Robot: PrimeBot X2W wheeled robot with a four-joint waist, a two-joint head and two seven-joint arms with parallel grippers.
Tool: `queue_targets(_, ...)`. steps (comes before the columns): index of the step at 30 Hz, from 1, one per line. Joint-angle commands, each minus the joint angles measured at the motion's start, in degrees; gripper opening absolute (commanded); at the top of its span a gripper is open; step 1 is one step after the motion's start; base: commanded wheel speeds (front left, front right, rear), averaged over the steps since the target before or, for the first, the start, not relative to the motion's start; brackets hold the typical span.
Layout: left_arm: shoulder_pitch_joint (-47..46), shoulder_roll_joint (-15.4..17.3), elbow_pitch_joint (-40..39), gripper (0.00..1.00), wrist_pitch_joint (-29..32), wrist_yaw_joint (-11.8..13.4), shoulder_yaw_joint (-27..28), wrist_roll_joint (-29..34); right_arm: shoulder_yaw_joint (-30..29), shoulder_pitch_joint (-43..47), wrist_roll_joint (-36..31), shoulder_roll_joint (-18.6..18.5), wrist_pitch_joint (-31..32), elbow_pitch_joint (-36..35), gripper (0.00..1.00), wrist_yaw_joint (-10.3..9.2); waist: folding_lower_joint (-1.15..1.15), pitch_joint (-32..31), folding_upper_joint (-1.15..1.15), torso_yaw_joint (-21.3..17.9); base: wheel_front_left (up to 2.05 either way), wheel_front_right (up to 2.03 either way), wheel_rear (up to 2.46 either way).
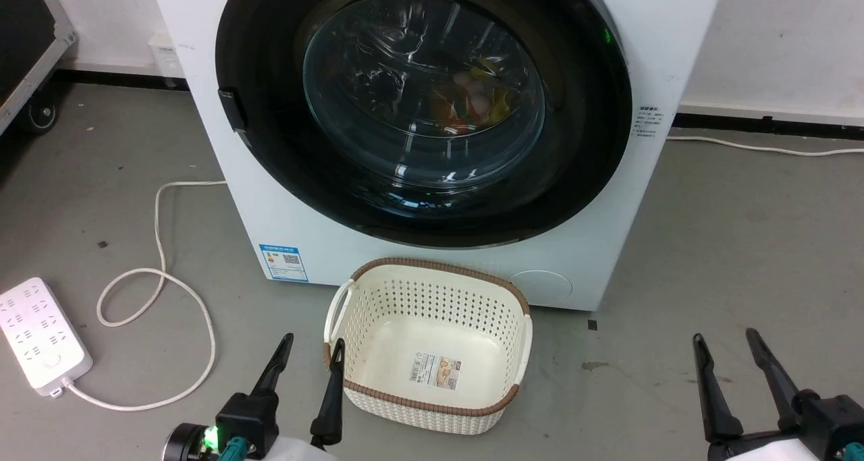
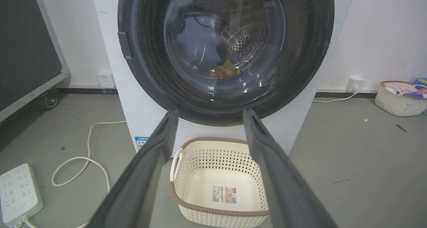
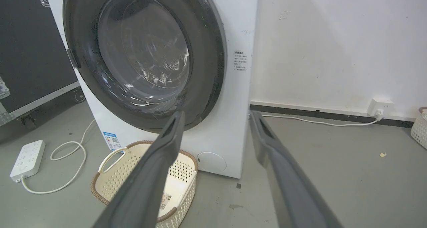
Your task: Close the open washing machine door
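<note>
The washing machine [image 1: 283,225] [image 2: 146,111] [image 3: 230,97] is white and stands against the wall. Its round glossy black door [image 1: 580,144] [image 2: 300,54] [image 3: 206,54] lies flat against the front, with coloured laundry visible through the glass window [image 1: 425,90]. A dark handle tab [image 1: 233,113] sits on the door's left rim. My left gripper [image 1: 312,348] [image 2: 208,116] is open low at the left, just left of the basket. My right gripper [image 1: 725,343] [image 3: 215,116] is open at the lower right above bare floor. Both are empty and well short of the machine.
A cream perforated basket [image 1: 432,295] [image 2: 186,154] [image 3: 110,184] stands empty on the floor right before the machine. A white power strip [image 1: 40,333] and its looping cord [image 1: 162,272] lie at the left. Another basket [image 2: 398,99] with clothes is far right by the wall.
</note>
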Motion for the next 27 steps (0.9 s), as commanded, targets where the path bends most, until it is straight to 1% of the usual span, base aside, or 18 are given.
queue_targets(1, 0.35, 0.18, 0.13, 1.00, -0.25, -0.30, -0.09, 0.09, 0.08, 0.85, -0.04, 0.30, -0.33, 0.05, 1.00, -0.04, 0.00, -0.02, 0.00, 0.10, 0.00, 0.00, 0.00)
queue_targets(5, 0.19, 0.07, -0.16, 1.00, -0.25, -0.58, -0.22, -0.16, 0.03, 0.92, 0.23, 0.31, -0.46, 0.48, 1.00, -0.04, 0.00, 0.00, 0.00, 0.28, 0.00, 0.00, 0.00)
queue_targets(6, 0.00, -0.02, -0.20, 0.00, 0.01, -0.36, -0.16, -0.12, 0.01, 0.17, 0.04, 0.06, -0.10, 0.36, 0.00, 0.00, 0.00, 0.00, 0.00, 0.28, 0.00, 0.00, 0.00)
queue_targets(27, -0.04, -0.23, -1.54, 0.00, 2.10, 0.07, 0.99, 0.85, 0.92, -0.40, -0.47, 0.08, 1.89, -0.35, 0.00, -0.01, 0.00, 0.12, 0.00, 0.19, 0.00, 0.00, 0.00)
